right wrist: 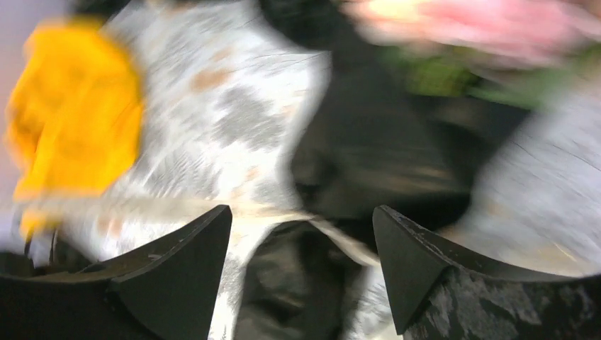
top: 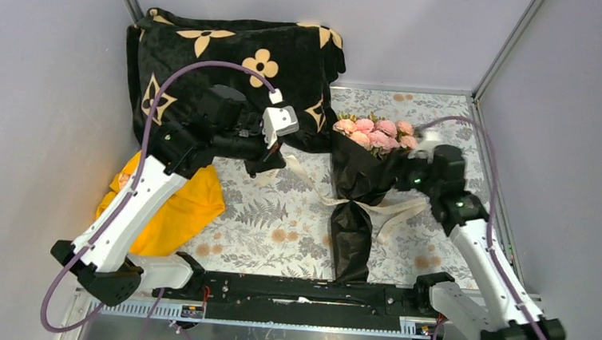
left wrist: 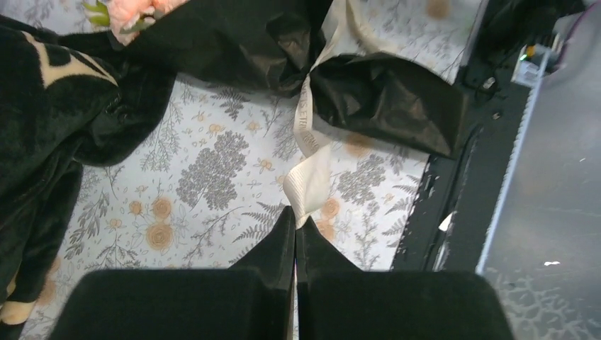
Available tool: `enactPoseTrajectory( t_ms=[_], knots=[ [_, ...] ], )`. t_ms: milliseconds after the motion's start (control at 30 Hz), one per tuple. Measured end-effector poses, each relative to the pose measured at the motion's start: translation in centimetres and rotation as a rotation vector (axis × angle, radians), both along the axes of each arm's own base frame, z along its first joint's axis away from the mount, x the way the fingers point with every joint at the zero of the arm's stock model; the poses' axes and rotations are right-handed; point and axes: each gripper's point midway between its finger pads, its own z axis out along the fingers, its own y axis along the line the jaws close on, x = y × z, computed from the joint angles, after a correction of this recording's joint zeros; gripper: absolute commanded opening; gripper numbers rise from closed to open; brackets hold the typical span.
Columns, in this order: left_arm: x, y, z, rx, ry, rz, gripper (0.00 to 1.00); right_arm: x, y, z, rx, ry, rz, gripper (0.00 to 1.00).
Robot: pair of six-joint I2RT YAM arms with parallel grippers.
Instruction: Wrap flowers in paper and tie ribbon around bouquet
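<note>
From above, the bouquet (top: 352,222) lies on the flowered table cover (top: 278,216), its narrow end touching the black rail (top: 297,291) at the near edge. The flowers (top: 376,134) point to the back wall, right beside a heaped black blanket (top: 233,61). The ribbon (top: 395,209) is cinched round the waist of the paper (top: 353,178), with loose ends trailing to both sides. The left gripper (top: 270,165) is raised high between blanket and bouquet. The right gripper (top: 406,174) is just at the bouquet's right flank. A yellow cloth (top: 171,209) is bunched under the left arm.

The left wrist camera shows the left gripper (left wrist: 295,230) pressed tight together, with the cream end of the ribbon (left wrist: 308,180) pinched at the tips. The strip runs up to the knot in the paper (left wrist: 390,99). The blanket (left wrist: 57,106) crowds in on the left.

The right wrist picture is smeared. The right gripper (right wrist: 301,265) stands wide apart with nothing clamped. A pale strand of ribbon (right wrist: 177,207) crosses in front of it, over dark paper (right wrist: 368,149). Pink flowers (right wrist: 482,28) show at top right and the yellow cloth (right wrist: 78,106) at far left.
</note>
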Motion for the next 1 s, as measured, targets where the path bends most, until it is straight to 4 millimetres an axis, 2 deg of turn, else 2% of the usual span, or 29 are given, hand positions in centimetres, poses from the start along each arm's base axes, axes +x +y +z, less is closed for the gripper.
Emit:
enactPoseTrajectory(
  t_ms=[33, 100, 167, 200, 367, 500, 567, 667, 767, 833, 900, 1000],
  knots=[
    [-0.4, 0.0, 0.9, -0.021, 0.0, 0.002, 0.0, -0.7, 3.2, 1.0, -0.014, -0.066, 0.13, 0.84],
    [-1.1, 0.1, 2.1, -0.054, -0.003, 0.007, 0.0, -3.8, 9.9, 2.0, -0.034, -0.188, 0.425, 0.87],
    [-1.8, 0.4, 2.9, -0.079, -0.005, 0.016, 0.0, -6.3, 13.6, 1.6, -0.038, -0.266, 0.607, 0.88],
    [-2.1, 0.5, 3.2, -0.09, -0.01, 0.021, 0.0, -7.0, 14.5, 0.9, -0.04, -0.285, 0.662, 0.89],
    [-3.7, 1.4, 3.0, -0.129, -0.015, 0.042, 0.0, -6.0, 16.2, -3.5, -0.091, -0.28, 0.743, 0.9],
    [-3.8, 1.4, 3.0, -0.154, -0.02, 0.054, 0.0, -5.1, 17.0, -6.0, -0.121, -0.271, 0.767, 0.84],
    [-3.5, 1.1, 3.0, -0.163, -0.016, 0.06, 0.0, -4.9, 17.3, -6.2, -0.113, -0.289, 0.771, 0.74],
    [-3.1, 0.9, 2.4, -0.163, 0.0, 0.066, 0.0, -4.4, 17.7, -6.1, -0.092, -0.324, 0.761, 0.39],
    [-3.1, 0.8, 1.6, -0.154, 0.027, 0.074, 0.0, -3.9, 18.0, -5.9, -0.074, -0.337, 0.735, 0.23],
    [-3.2, 0.8, 1.1, -0.15, 0.046, 0.079, 0.0, -3.4, 18.1, -5.6, -0.064, -0.344, 0.708, 0.24],
    [-3.3, 0.8, 0.9, -0.152, 0.06, 0.081, 0.0, -3.1, 18.2, -5.1, -0.048, -0.355, 0.686, 0.3],
    [-3.4, 0.8, 1.1, -0.158, 0.061, 0.084, 0.0, -2.8, 18.4, -4.6, -0.029, -0.368, 0.671, 0.28]
  ],
)
